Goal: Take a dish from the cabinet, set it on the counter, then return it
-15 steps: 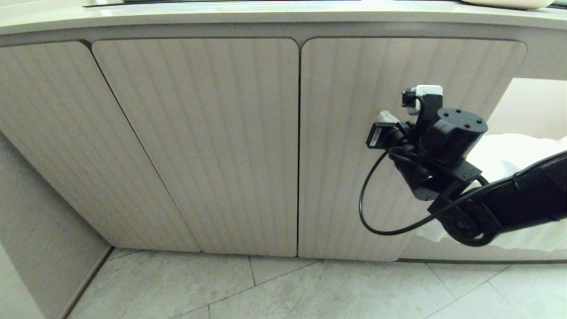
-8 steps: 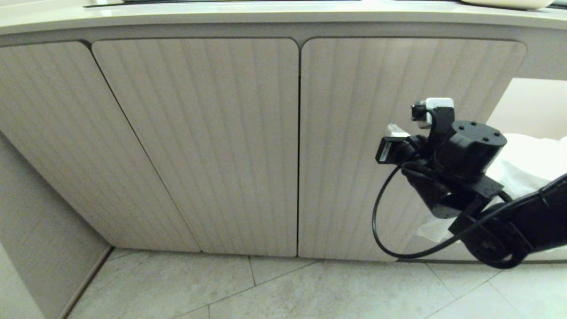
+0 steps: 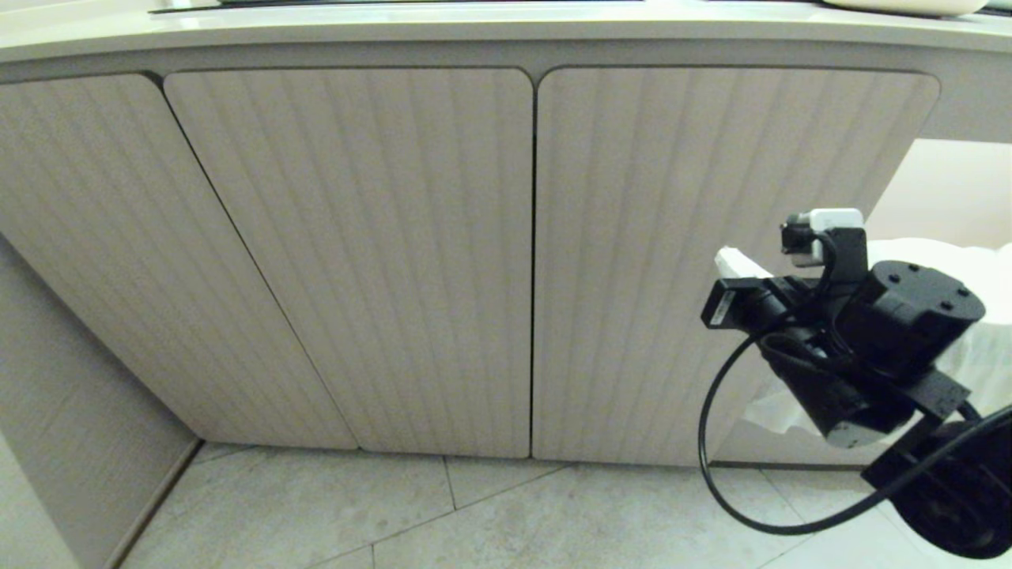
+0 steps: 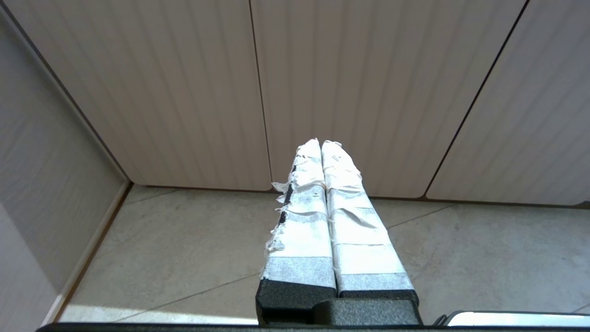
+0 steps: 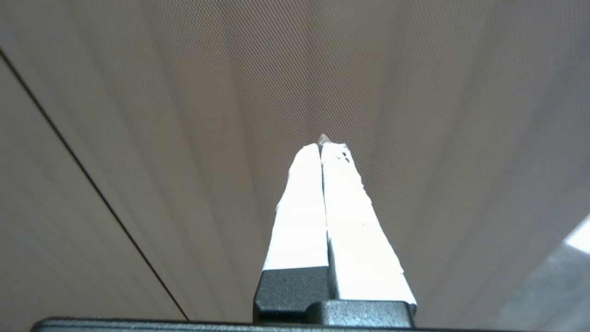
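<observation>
The cabinet (image 3: 348, 253) fills the head view, its ribbed beige doors all closed. The counter (image 3: 474, 28) runs along the top above them. The dish is hidden. My right gripper (image 3: 726, 259) hangs in front of the lower right part of the right-hand door (image 3: 632, 197), its white-taped fingers pressed together and holding nothing. In the right wrist view the right gripper (image 5: 321, 144) points at the ribbed door surface (image 5: 207, 115) from close by. The left gripper (image 4: 321, 143) is shut and empty, high above the floor and facing the doors (image 4: 359, 83).
Tiled floor (image 3: 553, 514) lies below the cabinet. A beige side panel (image 3: 47, 379) closes off the left. White crumpled material (image 3: 949, 261) sits in an opening right of the doors. A pale rounded object (image 3: 909, 6) rests on the counter's far right.
My right arm has moved down and to the right across the right-hand door, gripper still shut. The doors and the camera have not moved.
</observation>
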